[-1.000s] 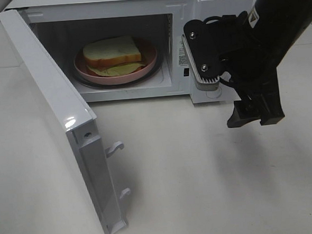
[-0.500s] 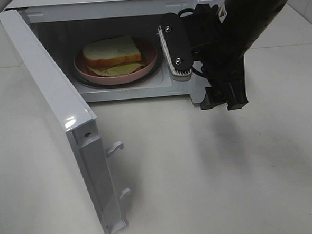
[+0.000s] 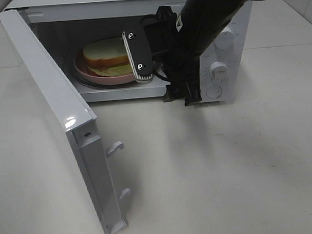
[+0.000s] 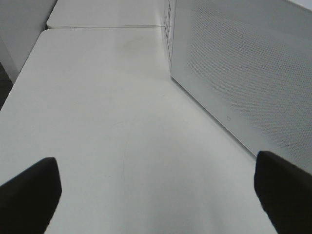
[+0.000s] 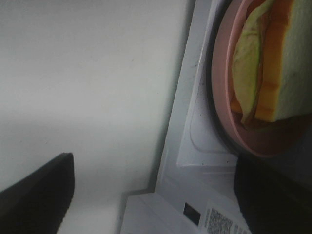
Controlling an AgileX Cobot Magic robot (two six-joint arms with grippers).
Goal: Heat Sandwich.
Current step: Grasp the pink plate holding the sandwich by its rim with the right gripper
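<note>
Where the microwave (image 3: 231, 54) stands open, the sandwich (image 3: 105, 55) lies inside its cavity on a round pink dish (image 3: 92, 77). Pale bread is uppermost, with yellow and greenish layers showing at the cut side. It sits beyond the right claw (image 3: 180, 97), deeper into the cavity and off to the claw's left, well apart from the fingertips. In the right wrist view the sandwich (image 5: 275, 58) and the dish (image 5: 222, 102) appear ahead of the right claw (image 5: 152, 195), nearer to one finger than the other. The dish's rim lies close to the cavity's front sill (image 5: 195, 131).

The right claw is spread wide, its two dark fingers far apart, and it has hold of nothing. It hangs just in front of the opening at the lower corner nearest the control panel, with its fingertips well above the table (image 3: 212, 166). White knobs (image 3: 218, 69) stand on the panel just to the claw's right. The right arm (image 3: 213, 12) crosses in front of the oven's top. The white camera block (image 3: 138, 57) on its wrist hides part of the dish. The door (image 3: 49, 102) is swung fully out, well to the claw's left, with two latch hooks (image 3: 115, 147) on its free edge.

The left claw (image 4: 156, 195) shows only in its own wrist view. It is spread wide too, gripping nothing, over the table (image 4: 97, 107). A white panel pricked with fine holes (image 4: 243, 73) stands ahead of it, to one side.
</note>
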